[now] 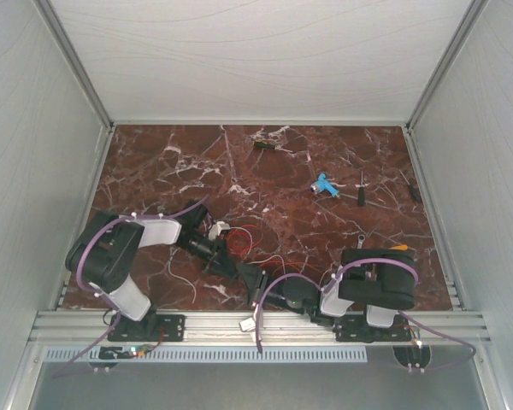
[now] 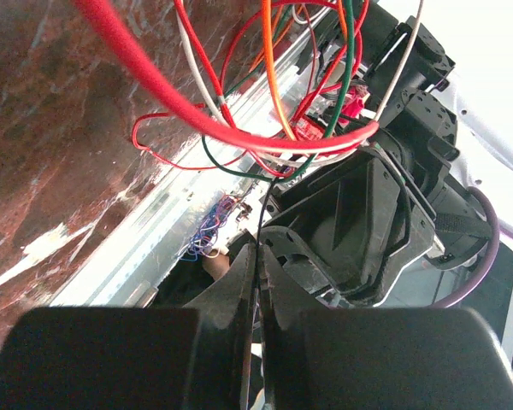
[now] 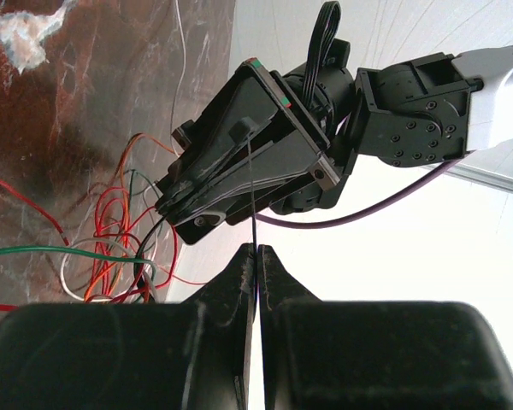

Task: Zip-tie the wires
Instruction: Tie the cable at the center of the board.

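The wires [image 1: 239, 242] are a loose tangle of thin red, white, orange and green strands on the marble, just ahead of both grippers. In the left wrist view the wires [image 2: 265, 128] hang right above my left gripper [image 2: 258, 252]. It is shut on the zip tie [image 2: 261, 222], a thin black strip rising from its jaws into the tangle. My right gripper [image 3: 256, 249] is also shut on the zip tie [image 3: 254, 213], which runs up in front of the left gripper [image 3: 239, 162]. The wires [image 3: 120, 248] lie to its left. From above, left gripper [image 1: 235, 276] and right gripper [image 1: 265, 290] almost meet.
A blue tool [image 1: 325, 185] and two screwdrivers [image 1: 360, 192] [image 1: 410, 188] lie at the back right. A small dark part [image 1: 265, 145] is at the far edge and a white piece [image 1: 220, 229] by the left forearm. The metal rail [image 1: 265, 325] borders the near edge; walls enclose the sides.
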